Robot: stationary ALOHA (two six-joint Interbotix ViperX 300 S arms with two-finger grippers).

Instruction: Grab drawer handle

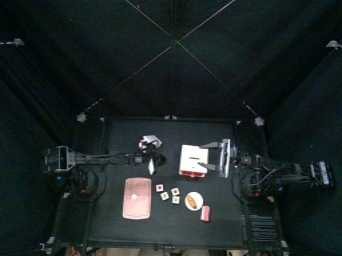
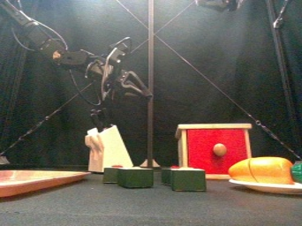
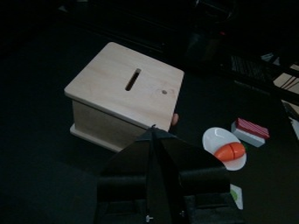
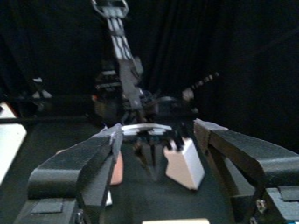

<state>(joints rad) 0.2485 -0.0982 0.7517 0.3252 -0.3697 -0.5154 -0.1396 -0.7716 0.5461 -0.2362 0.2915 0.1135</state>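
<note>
Hovering left of the wooden box (image 3: 122,105), the left gripper (image 3: 153,131) has jaws partly apart, empty; the right gripper (image 4: 158,144), higher up, gapes wide.

Black table (image 1: 107,205) with wooden box (image 1: 195,160), plate (image 1: 195,201), tray (image 1: 138,198).

Lighting: dim throughout; black curtains (image 1: 80,60) and the black tabletop (image 1: 114,140) swallow most light. Source: overhead, glowing palely behind the centre pole (image 2: 150,79) in the front view. Brightest surfaces: the wooden box (image 3: 122,92), evenly lit on top, its side in shade. Blur: right gripper (image 4: 158,149) jaws fairly sharp; background there is hazy. The top view is grainy, its small items indistinct.
</note>
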